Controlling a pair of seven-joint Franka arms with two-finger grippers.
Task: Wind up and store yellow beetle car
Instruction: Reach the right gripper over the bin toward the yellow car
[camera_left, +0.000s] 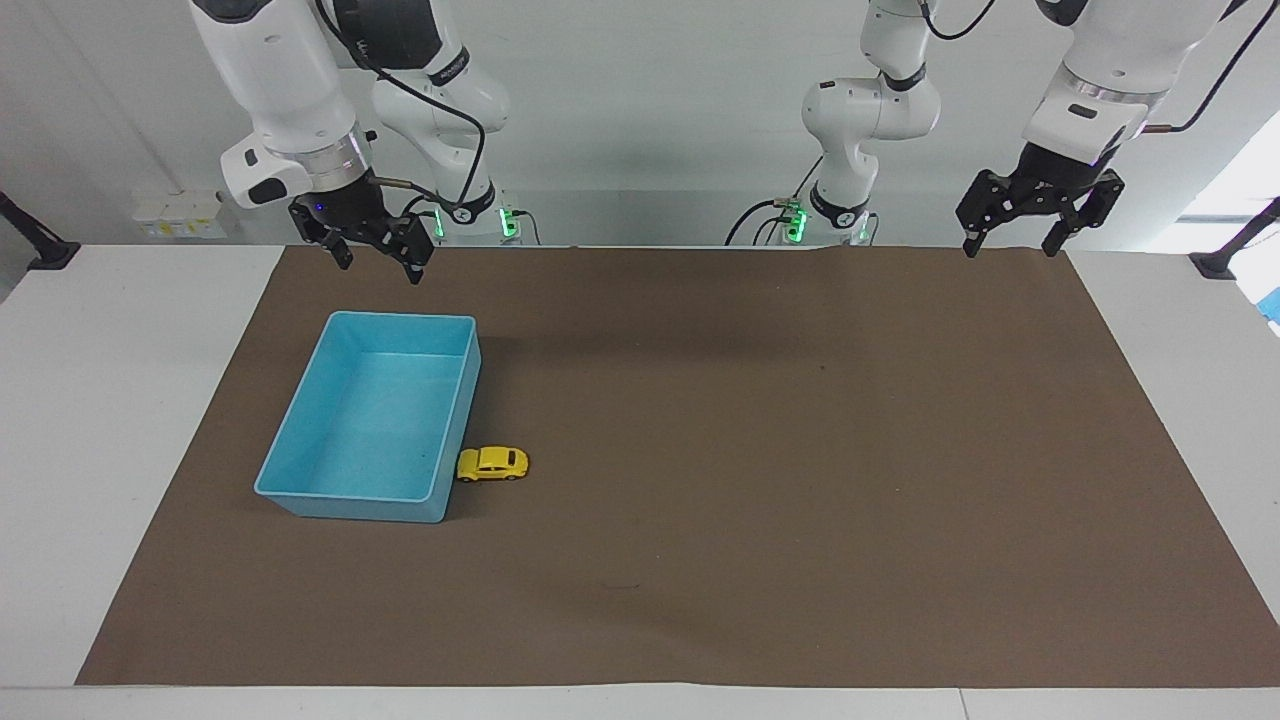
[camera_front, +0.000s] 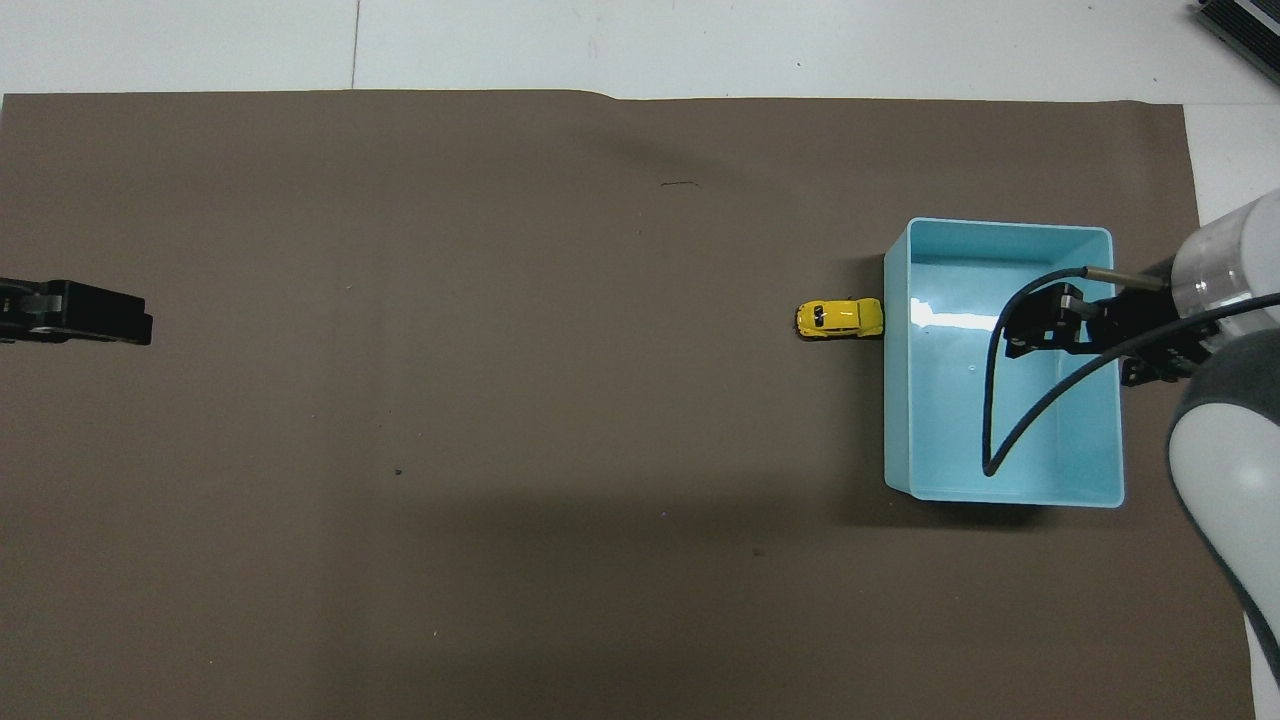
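i see the glossy yellow beetle car (camera_left: 492, 464) on the matte brown mat (camera_left: 760, 480), touching the smooth blue bin (camera_left: 300, 440). right gripper (camera_left: 372, 262) and left gripper (camera_left: 1012, 238) raised, both released, empty; left mostly cut off overhead.

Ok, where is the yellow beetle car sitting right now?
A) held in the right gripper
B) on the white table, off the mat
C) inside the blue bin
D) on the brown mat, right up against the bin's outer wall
D: the yellow beetle car rests on the brown mat, up against the outer wall of the blue bin, with both grippers raised well away from it.
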